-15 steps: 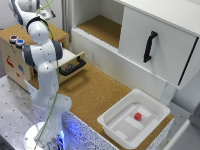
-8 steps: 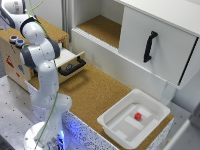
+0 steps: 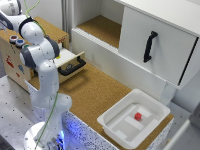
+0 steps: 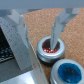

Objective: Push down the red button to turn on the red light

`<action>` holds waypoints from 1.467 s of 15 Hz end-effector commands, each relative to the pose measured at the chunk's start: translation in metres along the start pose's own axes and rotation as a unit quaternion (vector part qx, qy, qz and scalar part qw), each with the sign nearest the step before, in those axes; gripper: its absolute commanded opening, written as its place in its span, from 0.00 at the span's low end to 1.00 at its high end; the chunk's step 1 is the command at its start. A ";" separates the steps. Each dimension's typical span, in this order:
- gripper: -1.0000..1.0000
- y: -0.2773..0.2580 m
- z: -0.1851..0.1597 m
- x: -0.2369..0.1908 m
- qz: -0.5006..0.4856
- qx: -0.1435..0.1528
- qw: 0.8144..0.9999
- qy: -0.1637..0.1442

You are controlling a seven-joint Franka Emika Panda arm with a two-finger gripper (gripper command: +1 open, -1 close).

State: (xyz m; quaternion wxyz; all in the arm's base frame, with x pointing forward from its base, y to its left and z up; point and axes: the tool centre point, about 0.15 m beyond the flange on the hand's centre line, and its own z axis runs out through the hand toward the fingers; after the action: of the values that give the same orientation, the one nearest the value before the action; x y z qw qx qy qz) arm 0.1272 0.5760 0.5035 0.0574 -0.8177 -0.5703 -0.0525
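Apparently unlit, red button (image 4: 50, 49) dark, pale-rimmed, claw (image 4: 37, 30) above

The white Franka arm (image 3: 44, 75) is rising from its base at the lower part of the exterior view's left and bending over a wooden box (image 3: 15, 62) at the far left. On top of that box 2 round buttons are sitting side by side — the red button (image 3: 13, 39) and a blue button (image 3: 20, 43). The gripper itself is lying at the picture's edge. A drawer (image 3: 70, 62) with a black handle is standing pulled open beside the arm. A cork-covered table (image 3: 100, 95) is carrying a white tray (image 3: 115, 122) — inside it a small red block (image 3: 137, 116) is lying. Behind, a white cabinet door (image 3: 170, 50) is showing a black handle (image 3: 149, 46).
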 end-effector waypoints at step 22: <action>1.00 0.039 -0.020 0.014 0.048 -0.100 0.994 -0.008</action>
State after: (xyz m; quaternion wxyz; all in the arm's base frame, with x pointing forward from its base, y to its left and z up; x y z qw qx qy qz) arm 0.1532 0.5779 0.5193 0.0010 -0.8308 -0.5431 -0.1215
